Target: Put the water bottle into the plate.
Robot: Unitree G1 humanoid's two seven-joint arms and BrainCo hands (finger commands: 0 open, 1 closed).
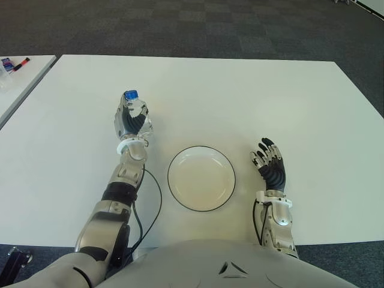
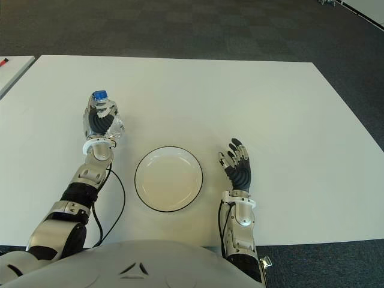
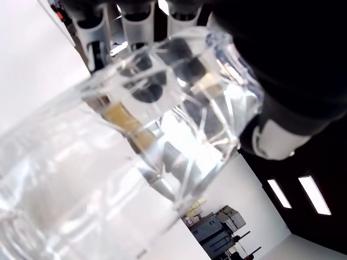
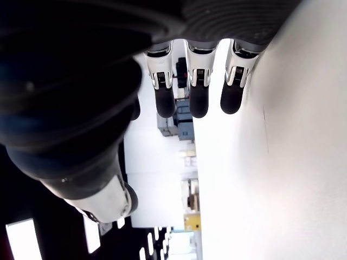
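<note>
Left hand (image 1: pixel 133 120) clamped on water bottle (image 1: pixel 131 103), left of centre frame.
I see plate (image 1: pixel 201 178) empty mid-frame; right hand (image 1: pixel 270 165) beside it, fingers apart.

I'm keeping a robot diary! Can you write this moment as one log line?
left hand: shut on water bottle, left of plate | right hand: open, idle, right of plate | plate: holds nothing

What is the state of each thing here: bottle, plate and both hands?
Water bottle: capped, upright, held by the left hand, left of the plate.
Plate: holds nothing, flat on the table.
Left hand: shut on the bottle.
Right hand: open, idle, right of the plate.
</note>
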